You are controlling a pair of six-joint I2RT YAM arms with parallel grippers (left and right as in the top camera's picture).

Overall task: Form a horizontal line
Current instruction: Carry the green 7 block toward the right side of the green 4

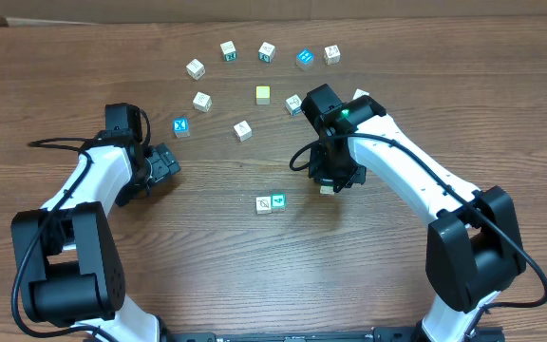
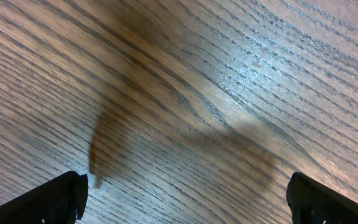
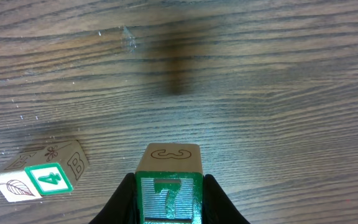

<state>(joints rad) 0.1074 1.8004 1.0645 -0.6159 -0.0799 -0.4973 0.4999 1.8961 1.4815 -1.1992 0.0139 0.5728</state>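
The horizontal line is a short row of two cubes at the table's middle, one white-faced point(image 1: 264, 204) and one teal-green-faced point(image 1: 277, 201). In the right wrist view the row lies at the lower left, a leaf face point(image 3: 14, 186) beside a green 4 face point(image 3: 48, 178). My right gripper point(image 1: 330, 180) hovers just right of the row, shut on a cube with a green 7 face point(image 3: 169, 196) and a 3 on its top. That cube stands apart from the row. My left gripper point(image 1: 164, 161) is open over bare wood at the left, its fingers point(image 2: 48, 199) wide apart.
Several loose cubes form an arc at the back: a blue X cube point(image 1: 180, 126), a pale-yellow cube point(image 1: 263, 94), a blue-faced cube point(image 1: 304, 58) and white ones such as point(image 1: 243, 130). A black cable point(image 1: 55, 142) runs left of the left arm.
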